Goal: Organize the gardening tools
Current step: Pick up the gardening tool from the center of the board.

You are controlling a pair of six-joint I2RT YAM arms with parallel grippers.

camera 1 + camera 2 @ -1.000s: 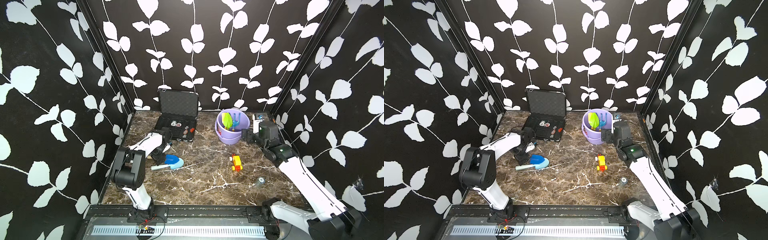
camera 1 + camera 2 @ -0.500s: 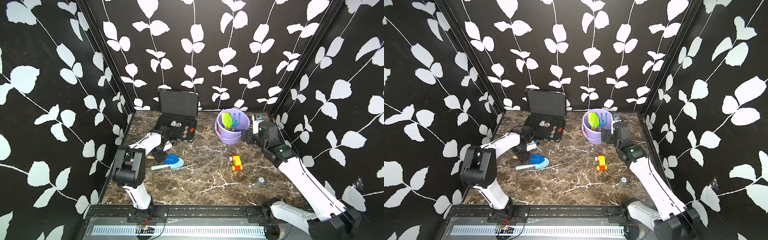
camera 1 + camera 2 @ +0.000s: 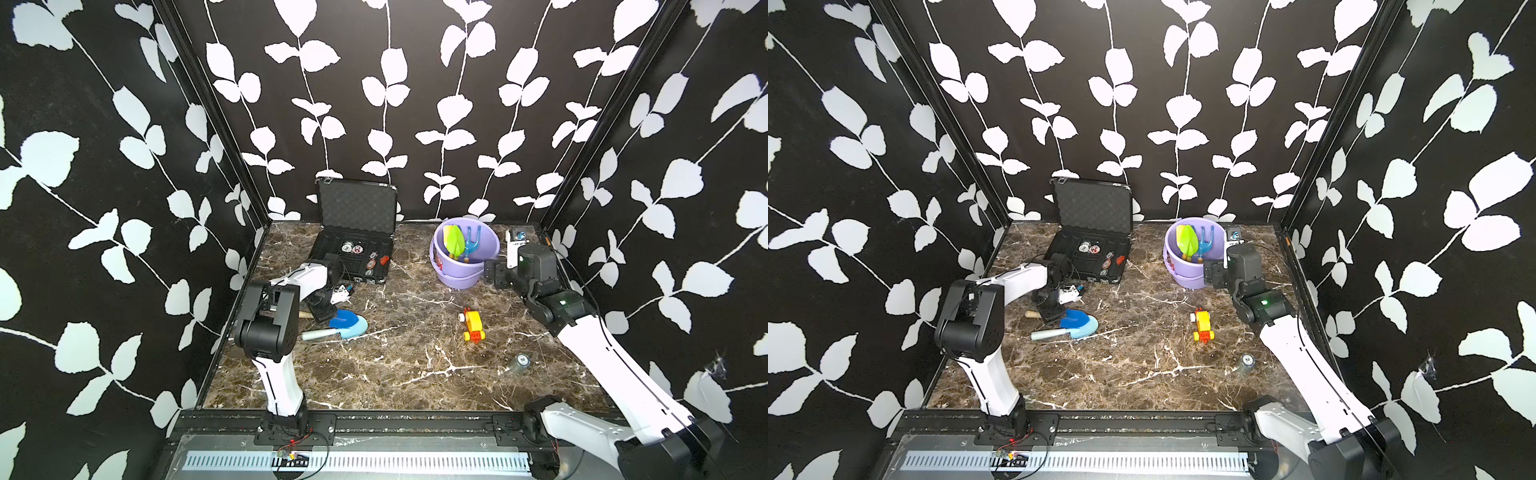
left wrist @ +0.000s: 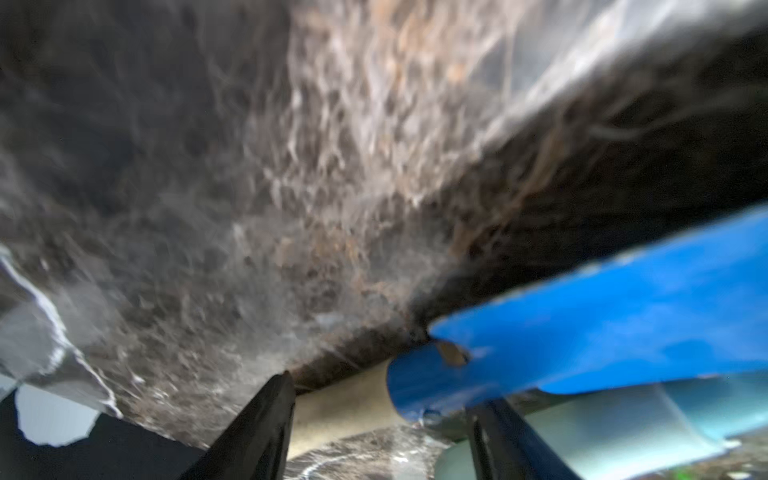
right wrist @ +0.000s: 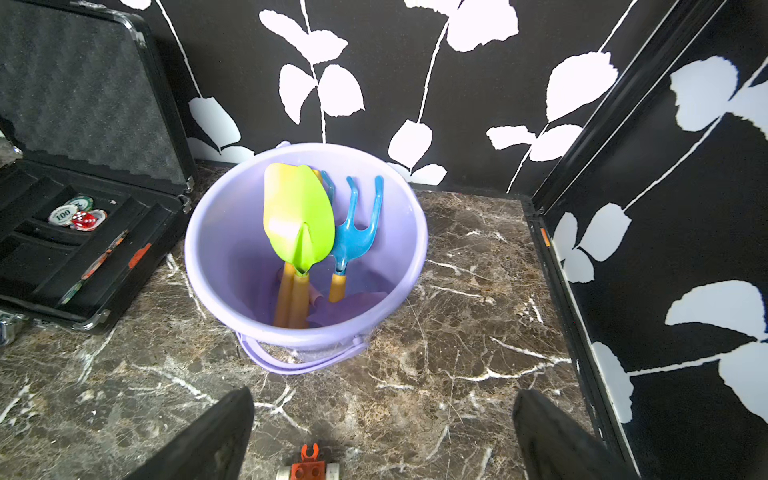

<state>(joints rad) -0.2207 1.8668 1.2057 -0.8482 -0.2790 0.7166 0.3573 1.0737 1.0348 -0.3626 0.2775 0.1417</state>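
Beneath left gripper (image 3: 322, 312), blue shovel (image 3: 344, 321) handle half-hidden between parted jaws; right gripper (image 5: 384, 397) agape.

blue shovel (image 3: 344, 320) atop lt-blue shovel (image 3: 358, 329) on table (image 3: 395, 365); green shovel (image 3: 455, 241), blue fork (image 3: 472, 245) upright in bucket (image 3: 457, 277).

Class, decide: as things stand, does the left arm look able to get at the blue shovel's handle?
Probably yes. The left pincer is down over the blue shovel, whose beige handle shows bare between its fingers. The light-blue shovel lies close alongside.
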